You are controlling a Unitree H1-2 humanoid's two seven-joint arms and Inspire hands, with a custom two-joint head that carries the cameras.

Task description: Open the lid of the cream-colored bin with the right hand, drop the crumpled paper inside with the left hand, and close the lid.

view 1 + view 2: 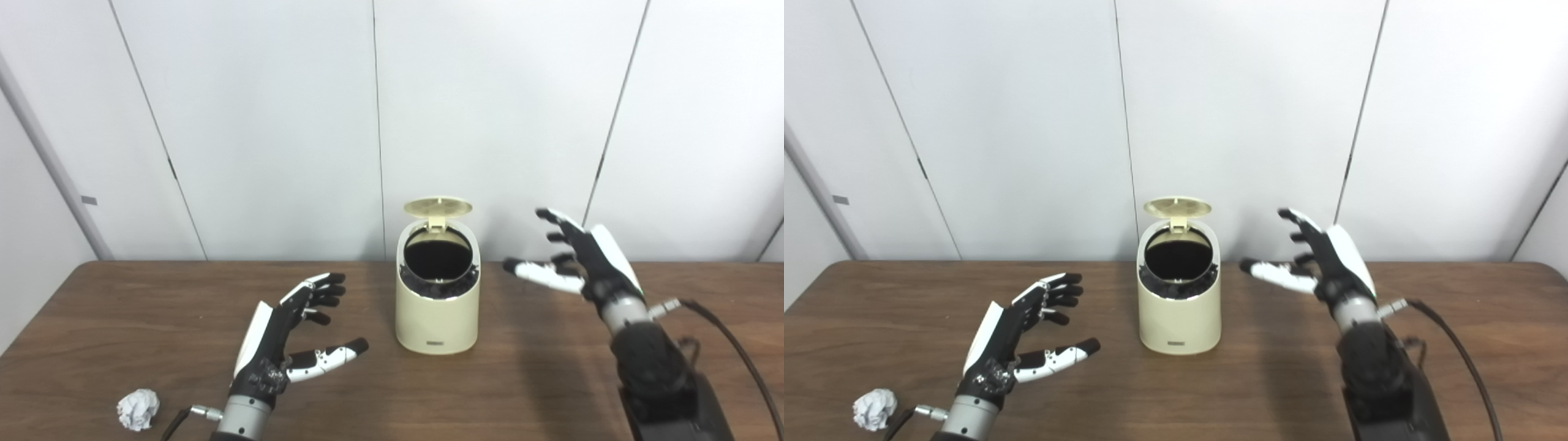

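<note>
The cream-colored bin (pixel 437 318) stands upright at the middle of the brown table (pixel 520 380). Its round lid (pixel 438 207) is flipped up at the back, and the dark inside (pixel 438 258) shows. The crumpled white paper (pixel 138 409) lies on the table at the front left, beside my left wrist. My left hand (pixel 288 334) is open and empty, hovering left of the bin with its palm turned towards it. My right hand (pixel 572 257) is open and empty, raised to the right of the bin near lid height, apart from it.
A black cable (pixel 735 349) runs from my right wrist across the table's right side. White wall panels (pixel 275 122) stand close behind the table. The table's front edge is out of view.
</note>
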